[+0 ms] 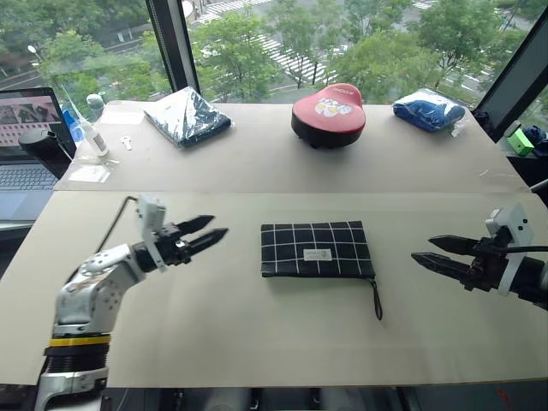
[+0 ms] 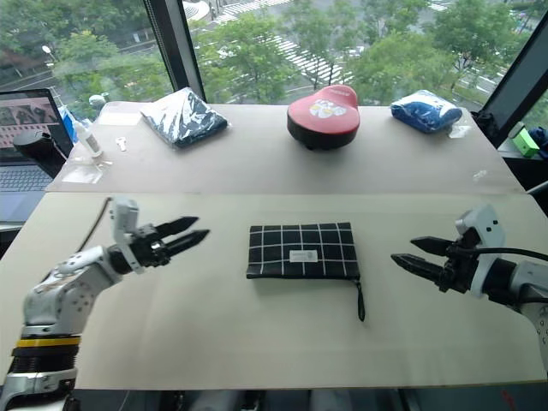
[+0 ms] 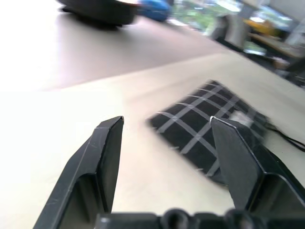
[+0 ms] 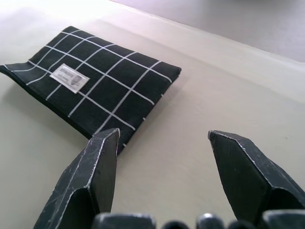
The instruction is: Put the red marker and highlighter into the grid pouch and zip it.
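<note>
Nearest to me, my left claw [image 1: 208, 232] hangs over the near-left part of the worktop [image 1: 257, 342], its two black fingers spread apart with nothing between them, pointing level toward the middle. My right claw [image 1: 437, 253] hangs over the near-right side, fingers likewise spread and empty, aimed left toward the centre.

Between my two claws, well apart from both, the grid pouch [image 1: 316, 249] lies flat on the worktop, black with white grid lines and a small white label on its face. Its black pull cord [image 1: 376, 299] trails off the near-right corner toward me. From my right wrist I see the pouch just beyond my fingertips; from my left wrist it sits blurred ahead of my right-hand finger. I cannot tell whether the zip is closed.

On the far half of the worktop sit a dark blue bagged cloth [image 1: 187, 116] to the left, a red rounded case [image 1: 329, 114] in the middle and a blue bagged bundle [image 1: 428, 109] to the right. An open laptop [image 1: 26, 137] stands at the far left edge.
</note>
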